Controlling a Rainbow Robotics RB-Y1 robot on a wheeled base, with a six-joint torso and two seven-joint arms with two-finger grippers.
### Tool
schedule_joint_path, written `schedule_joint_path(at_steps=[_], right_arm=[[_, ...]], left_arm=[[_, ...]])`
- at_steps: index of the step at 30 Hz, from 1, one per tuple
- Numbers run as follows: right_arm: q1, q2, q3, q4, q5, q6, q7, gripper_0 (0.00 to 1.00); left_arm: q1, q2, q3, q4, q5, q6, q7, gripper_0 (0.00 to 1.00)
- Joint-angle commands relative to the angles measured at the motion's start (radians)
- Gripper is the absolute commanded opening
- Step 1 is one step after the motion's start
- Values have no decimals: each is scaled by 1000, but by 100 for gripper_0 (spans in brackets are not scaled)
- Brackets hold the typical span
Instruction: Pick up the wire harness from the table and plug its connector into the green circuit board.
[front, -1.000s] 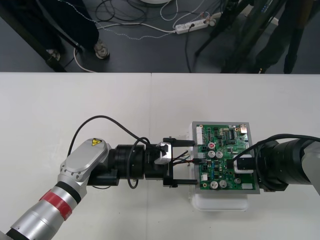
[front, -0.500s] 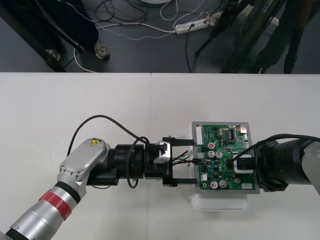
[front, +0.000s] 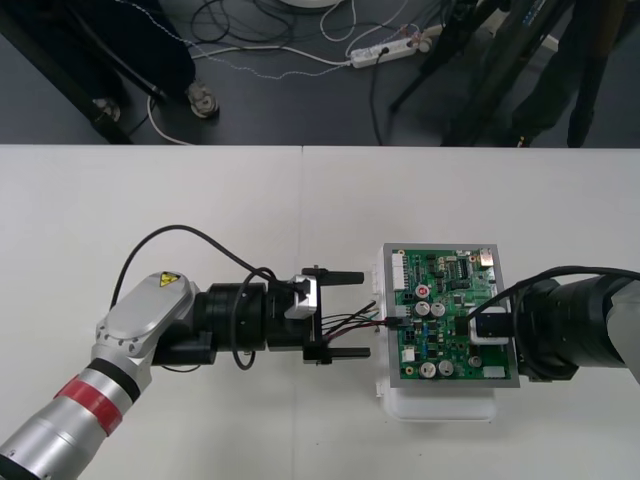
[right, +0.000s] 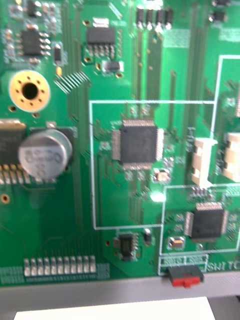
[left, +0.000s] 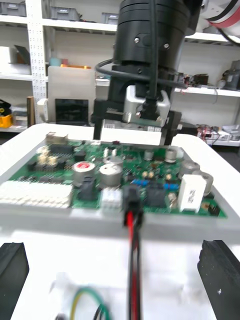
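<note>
While the left arm reached across the table (front: 200, 200), the left pincer (front: 365, 312) stood just short of the green circuit board (front: 450, 290) on its white base (front: 440, 405). Its fingers (left: 12, 270) were spread wide and pinched nothing. Opposite it, the right pincer (front: 490, 328) hung close over the board's far half; that one was spread wide too. The wire harness (left: 133, 245) ran forward from between the left pincer's open fingers to the board's near edge. Its small black plug (left: 132, 196) sat there beside a white connector. By the look of it the plug was in, so picking up and plugging seemed done, and only clearing the arms remained. How deep the plug sat was hidden. The harness's socket end, back toward the left pincer's palm, could not be made out.
</note>
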Motion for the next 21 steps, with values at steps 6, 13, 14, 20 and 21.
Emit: schedule_joint_path(at_steps=[6,13,14,20,21], right_arm=[[-1,-63,-71,-35,-54,1,-45,100],[-1,-121,-133,2,-175,1,-39,100],[-1,-124,-143,15,-195,1,-36,100],[-1,-172,-202,61,-336,1,-22,100],[-1,-181,-213,61,-357,1,-21,100]], left_arm=[[33,111,118,-68,13,-111,-43,100],[46,199,190,-92,13,-163,-16,100],[46,208,198,-92,11,-170,-13,100],[47,275,275,-134,-13,-212,18,100],[47,288,284,-147,-18,-213,24,100]])
